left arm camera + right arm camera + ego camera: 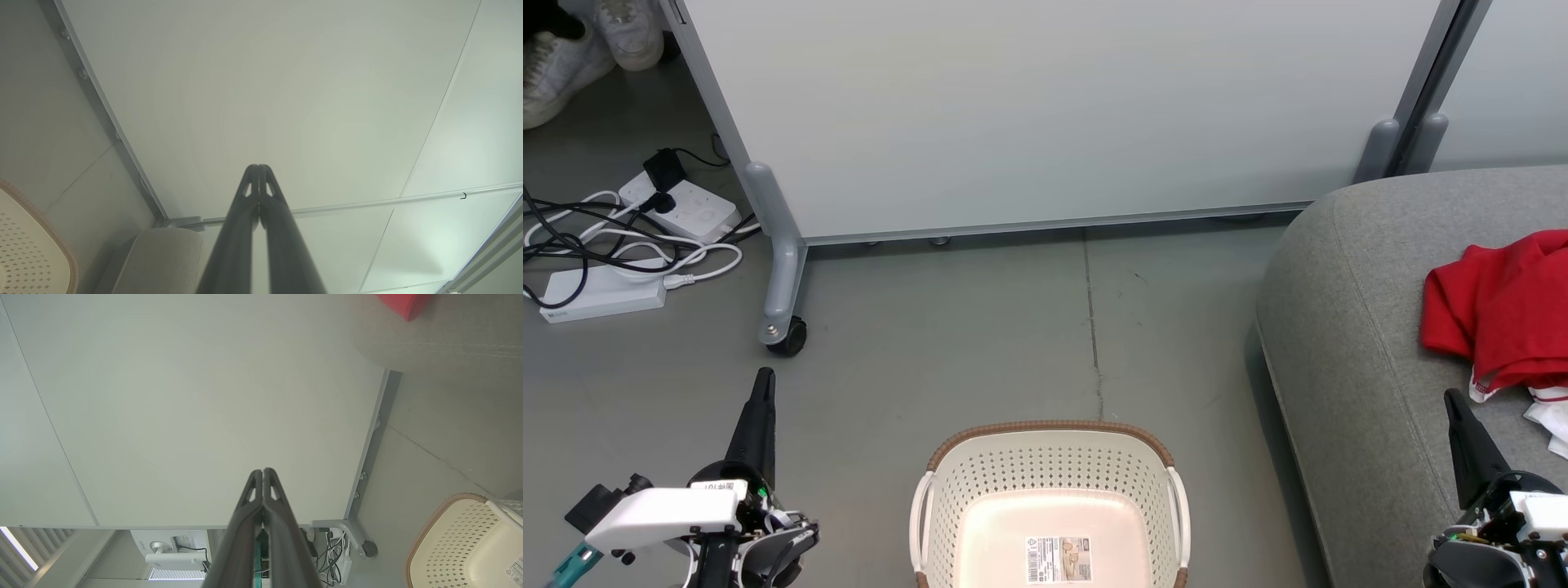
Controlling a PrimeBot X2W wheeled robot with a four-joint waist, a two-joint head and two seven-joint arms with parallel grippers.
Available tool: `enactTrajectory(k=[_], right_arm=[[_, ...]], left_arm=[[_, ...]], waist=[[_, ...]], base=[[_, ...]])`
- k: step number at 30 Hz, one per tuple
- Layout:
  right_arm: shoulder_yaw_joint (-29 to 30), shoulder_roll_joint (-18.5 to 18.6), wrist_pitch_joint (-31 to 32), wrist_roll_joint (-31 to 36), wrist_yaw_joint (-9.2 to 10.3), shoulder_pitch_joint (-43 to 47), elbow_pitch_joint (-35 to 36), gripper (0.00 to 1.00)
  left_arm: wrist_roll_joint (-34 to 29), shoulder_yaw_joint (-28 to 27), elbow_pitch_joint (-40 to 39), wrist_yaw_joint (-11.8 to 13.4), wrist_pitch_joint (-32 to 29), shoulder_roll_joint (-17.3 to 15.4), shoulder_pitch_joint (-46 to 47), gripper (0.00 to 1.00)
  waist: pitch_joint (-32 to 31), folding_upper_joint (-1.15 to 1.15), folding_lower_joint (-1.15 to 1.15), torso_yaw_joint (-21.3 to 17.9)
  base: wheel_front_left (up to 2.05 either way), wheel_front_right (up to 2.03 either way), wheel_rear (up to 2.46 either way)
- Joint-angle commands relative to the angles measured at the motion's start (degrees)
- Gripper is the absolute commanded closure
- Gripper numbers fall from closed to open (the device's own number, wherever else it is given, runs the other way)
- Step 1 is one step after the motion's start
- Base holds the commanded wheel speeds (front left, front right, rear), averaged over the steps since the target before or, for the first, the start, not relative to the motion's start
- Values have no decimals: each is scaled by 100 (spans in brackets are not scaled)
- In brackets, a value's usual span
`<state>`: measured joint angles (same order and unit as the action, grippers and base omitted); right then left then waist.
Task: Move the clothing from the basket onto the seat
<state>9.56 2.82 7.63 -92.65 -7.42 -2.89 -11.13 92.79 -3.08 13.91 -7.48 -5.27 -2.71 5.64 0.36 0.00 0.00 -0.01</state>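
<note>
The red clothing (1507, 306) lies bunched on the grey seat (1347, 343) at the right, with white trim showing at its lower edge. A corner of the clothing (402, 303) also shows at the top of the right wrist view. The cream basket (1049, 506) with a brown rim stands on the floor at bottom centre, holding nothing but its barcode sticker. My left gripper (764, 377) is shut over the floor left of the basket, with nothing in it. My right gripper (1451, 398) is shut over the seat, just below the clothing and apart from it.
A white wheeled partition (1045, 114) stands behind the basket; its caster (786, 333) is near my left gripper. Power strips and cables (629, 245) lie on the floor at far left. A person's white shoes (580, 41) show at the top left corner.
</note>
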Motion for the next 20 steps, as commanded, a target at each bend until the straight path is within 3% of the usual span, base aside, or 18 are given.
enactTrajectory(k=[1,20], right_arm=[[21,18,31,20,-12,-27,0,100],[22,18,33,21,-12,-27,1,100]], left_arm=[[-7,-21,1,-24,2,-18,86,100],[-3,-16,0,-24,7,-18,86,100]], waist=[[0,0,0,0],[0,0,0,0]], base=[[0,0,0],[0,0,0]])
